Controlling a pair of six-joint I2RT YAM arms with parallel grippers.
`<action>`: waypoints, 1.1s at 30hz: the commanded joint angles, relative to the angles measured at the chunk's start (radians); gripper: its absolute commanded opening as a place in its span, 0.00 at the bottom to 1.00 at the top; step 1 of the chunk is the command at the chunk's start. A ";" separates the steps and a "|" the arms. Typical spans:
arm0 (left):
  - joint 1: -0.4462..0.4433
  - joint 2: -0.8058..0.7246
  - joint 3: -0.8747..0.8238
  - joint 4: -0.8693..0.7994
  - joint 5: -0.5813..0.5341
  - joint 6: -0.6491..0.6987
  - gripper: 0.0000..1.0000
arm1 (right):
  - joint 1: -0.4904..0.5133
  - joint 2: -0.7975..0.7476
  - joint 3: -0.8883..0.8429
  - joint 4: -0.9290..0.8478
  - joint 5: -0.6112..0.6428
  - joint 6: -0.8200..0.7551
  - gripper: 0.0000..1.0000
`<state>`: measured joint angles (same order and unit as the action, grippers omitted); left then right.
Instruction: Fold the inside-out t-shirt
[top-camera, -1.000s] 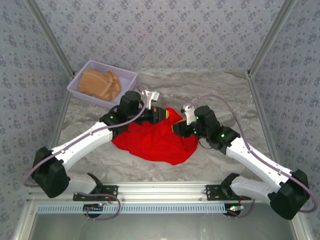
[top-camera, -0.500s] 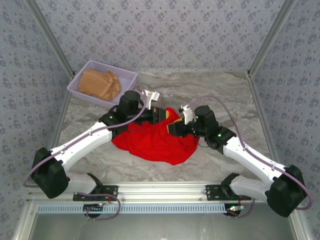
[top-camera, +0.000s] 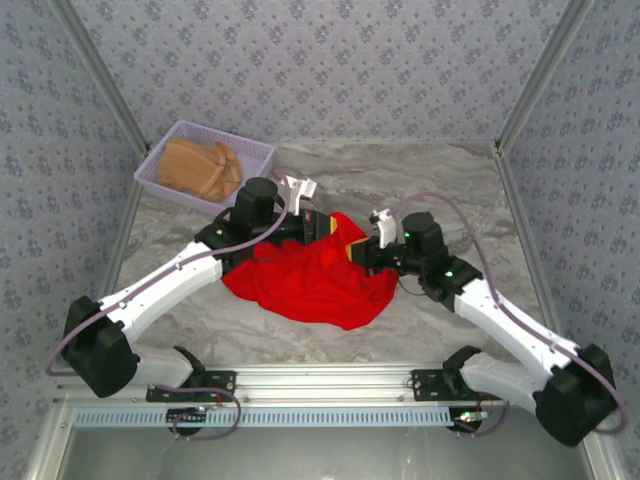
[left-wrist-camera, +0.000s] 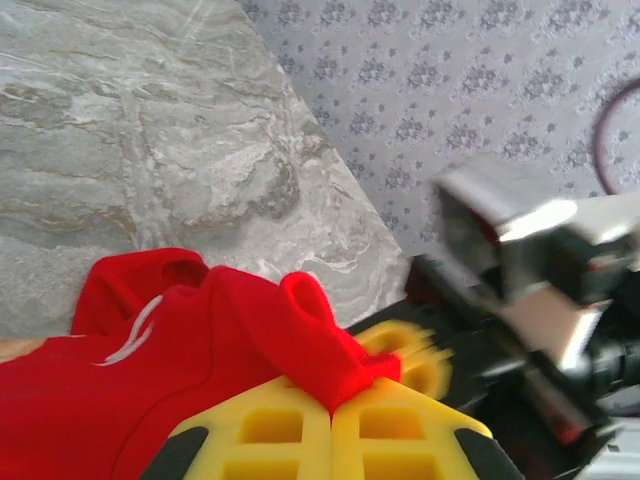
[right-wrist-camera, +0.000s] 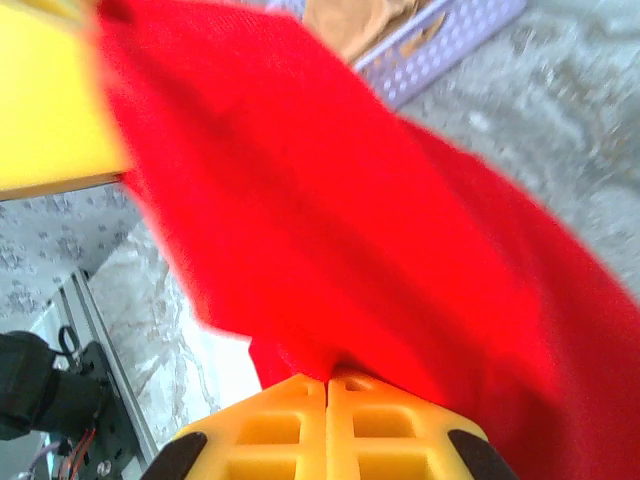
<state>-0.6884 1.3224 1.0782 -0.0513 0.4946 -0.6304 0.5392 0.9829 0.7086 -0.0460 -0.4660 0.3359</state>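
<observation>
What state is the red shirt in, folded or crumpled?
Crumpled: the shirt lies in a rumpled heap on the table, its far edge pinched by the left gripper and right gripper.

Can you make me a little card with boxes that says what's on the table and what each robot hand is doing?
shirt: red t-shirt, bunched in a heap in the middle of the table
left gripper: shut, pinching a fold of the red t-shirt
right gripper: shut, pinching the red t-shirt's cloth
where the grippers are: close together at the heap's far edge
basket: purple, far left corner, apart from the shirt
in the basket: folded tan garment
folding: not done yet
</observation>
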 joint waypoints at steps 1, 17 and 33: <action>0.064 -0.053 -0.018 0.034 0.048 -0.038 0.00 | -0.091 -0.115 -0.038 0.042 -0.173 0.030 0.00; 0.084 -0.056 -0.016 -0.169 -0.066 0.150 0.40 | -0.177 -0.062 -0.053 0.336 -0.371 0.226 0.00; -0.086 0.055 0.018 -0.165 -0.186 0.170 0.67 | -0.176 -0.055 -0.067 0.352 -0.375 0.232 0.00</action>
<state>-0.7742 1.3491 1.0477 -0.2432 0.2626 -0.4538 0.3683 0.9443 0.6510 0.2852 -0.8177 0.5655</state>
